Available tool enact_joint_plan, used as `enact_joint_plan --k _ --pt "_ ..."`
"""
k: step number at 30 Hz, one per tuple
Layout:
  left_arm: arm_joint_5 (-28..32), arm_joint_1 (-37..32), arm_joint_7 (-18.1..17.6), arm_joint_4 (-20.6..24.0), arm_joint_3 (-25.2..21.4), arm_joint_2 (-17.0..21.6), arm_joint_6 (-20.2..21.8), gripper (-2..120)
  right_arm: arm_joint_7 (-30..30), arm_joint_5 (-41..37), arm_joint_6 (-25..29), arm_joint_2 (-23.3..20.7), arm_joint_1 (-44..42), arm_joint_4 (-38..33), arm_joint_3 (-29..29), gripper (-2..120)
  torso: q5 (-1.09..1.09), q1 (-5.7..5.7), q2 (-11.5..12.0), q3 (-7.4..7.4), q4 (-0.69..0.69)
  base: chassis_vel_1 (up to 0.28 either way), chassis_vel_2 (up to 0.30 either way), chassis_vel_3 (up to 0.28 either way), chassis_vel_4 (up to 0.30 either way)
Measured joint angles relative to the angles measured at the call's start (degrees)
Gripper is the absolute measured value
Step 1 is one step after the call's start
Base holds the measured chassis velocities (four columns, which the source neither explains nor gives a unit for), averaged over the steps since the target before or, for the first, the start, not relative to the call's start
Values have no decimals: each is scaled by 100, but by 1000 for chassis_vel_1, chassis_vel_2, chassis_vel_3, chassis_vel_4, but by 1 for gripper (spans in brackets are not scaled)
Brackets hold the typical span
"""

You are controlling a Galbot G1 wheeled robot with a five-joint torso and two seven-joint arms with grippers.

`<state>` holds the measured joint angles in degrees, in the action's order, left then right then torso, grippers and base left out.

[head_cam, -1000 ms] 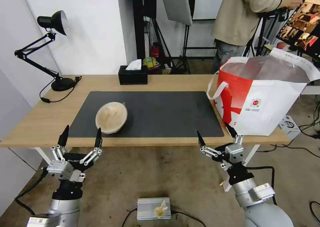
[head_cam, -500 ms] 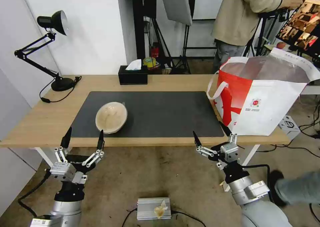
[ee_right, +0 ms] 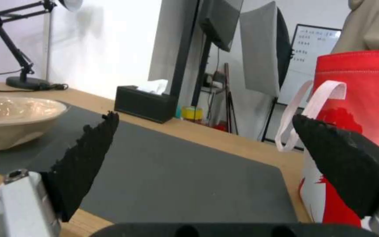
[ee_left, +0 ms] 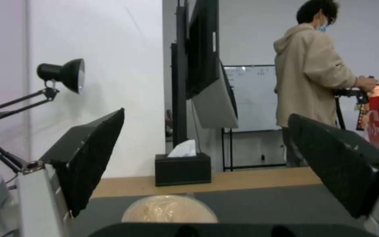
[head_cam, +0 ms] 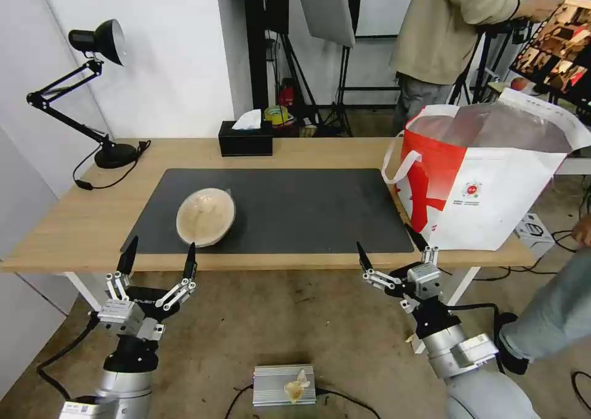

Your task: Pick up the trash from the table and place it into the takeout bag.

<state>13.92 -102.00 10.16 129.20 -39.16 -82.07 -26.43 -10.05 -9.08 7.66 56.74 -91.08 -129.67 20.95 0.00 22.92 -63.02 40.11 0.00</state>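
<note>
The right tool (ee_right: pixel 202 131) spreads its black fingers (ee_right: pixel 86 158) wide above the table (ee_right: pixel 224 138) edge. A tan bowl (ee_right: pixel 10 118) sits on the dark mat (ee_right: pixel 176 171); the red bag (ee_right: pixel 365 98) seems to touch the mat's end.

The left tool (head_cam: pixel 160 253) has crept right and lower along the near edge of the worktop (head_cam: pixel 74 222), now just below and in front of the tan shallow bowl (head_cam: pixel 205 216), fingers spread. The right tool (head_cam: pixel 389 243) shifted slightly left over the first half second, then held, fingers apart.
</note>
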Motion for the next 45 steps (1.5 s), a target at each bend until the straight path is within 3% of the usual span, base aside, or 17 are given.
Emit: enact_joint_plan --k 5,13,21,38,45 --pt "117 122 -27 -60 -14 240 113 100 -1 -1 0 0 0 0 1 100 0 0 0 0 0 0 0 0 0" --pt "254 713 -219 -305 140 1100 488 100 -4 -2 1 0 0 -2 1 100 -1 0 0 0 0 0 0 0 0" --pt "513 1220 -398 -586 274 1687 724 100 -6 -2 2 -1 0 -2 1 100 -1 0 0 0 0 0 0 0 0" --pt "804 2075 -385 -1450 876 2958 751 100 -6 -2 3 0 0 -2 2 100 0 0 0 0 0 0 0 0 0" --pt "810 2275 -177 -1639 1069 3239 843 100 -6 -2 3 0 0 -2 1 100 0 0 0 0 0 0 0 0 0"
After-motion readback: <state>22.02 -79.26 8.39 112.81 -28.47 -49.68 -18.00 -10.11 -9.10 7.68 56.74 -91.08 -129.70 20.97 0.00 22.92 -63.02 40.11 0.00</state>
